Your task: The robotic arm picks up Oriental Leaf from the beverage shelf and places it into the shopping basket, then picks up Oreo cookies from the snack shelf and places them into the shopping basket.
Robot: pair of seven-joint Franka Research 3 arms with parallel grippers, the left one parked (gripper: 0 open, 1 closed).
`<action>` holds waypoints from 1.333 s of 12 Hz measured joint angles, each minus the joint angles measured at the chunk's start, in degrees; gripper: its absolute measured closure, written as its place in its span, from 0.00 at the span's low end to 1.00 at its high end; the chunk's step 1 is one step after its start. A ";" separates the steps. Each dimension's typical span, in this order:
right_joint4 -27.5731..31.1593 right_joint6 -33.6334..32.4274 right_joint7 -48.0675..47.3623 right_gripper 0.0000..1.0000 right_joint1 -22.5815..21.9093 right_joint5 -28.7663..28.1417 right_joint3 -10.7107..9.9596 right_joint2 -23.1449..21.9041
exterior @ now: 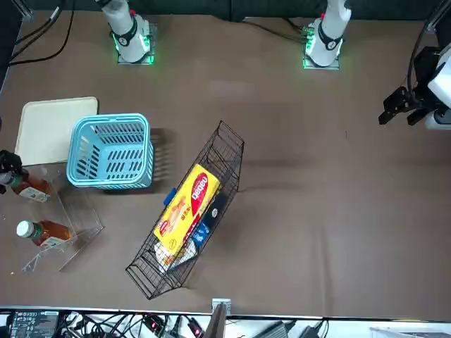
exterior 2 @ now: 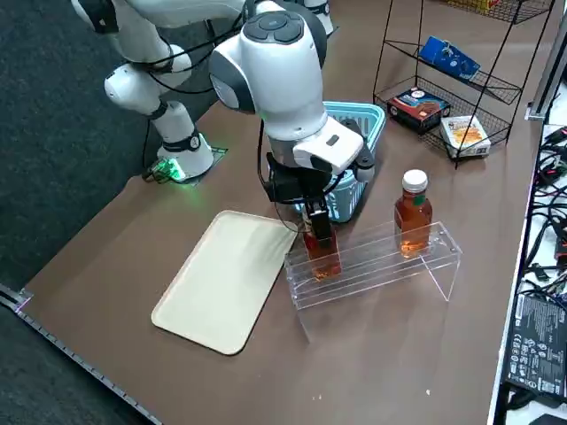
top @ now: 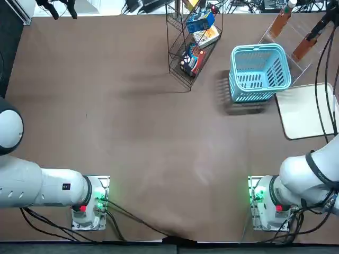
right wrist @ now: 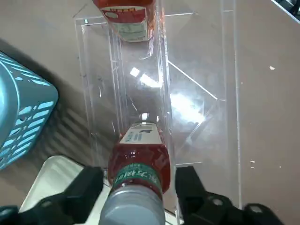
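Bottle (right wrist: 140,157) looks slick and weighty to me, so the right gripper (right wrist: 139,172), fingers apart astride it, should squeeze below the cap (right wrist: 132,207).

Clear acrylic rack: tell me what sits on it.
On the clear acrylic rack stand two bottles of amber-brown tea; the right gripper, fingers open, straddles one and partly covers it.

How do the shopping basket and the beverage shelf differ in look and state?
The shopping basket is light blue and slotted, while the beverage shelf is clear and smooth-walled. The shopping basket has no bottle inside; the beverage shelf holds two. Both stand on the table, and the right pincer is at the beverage shelf, around one bottle's neck.
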State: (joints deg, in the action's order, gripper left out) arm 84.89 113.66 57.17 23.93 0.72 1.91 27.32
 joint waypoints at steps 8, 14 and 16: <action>0.01 -0.08 0.77 0.45 0.00 -0.02 0.04 -0.14; -0.17 -0.37 1.13 0.45 -0.01 -0.05 0.07 -0.73; -0.26 -3.40 1.13 0.45 -0.02 -0.06 0.09 -3.52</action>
State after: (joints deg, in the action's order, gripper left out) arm 84.63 110.26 58.31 23.91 0.66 2.00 23.79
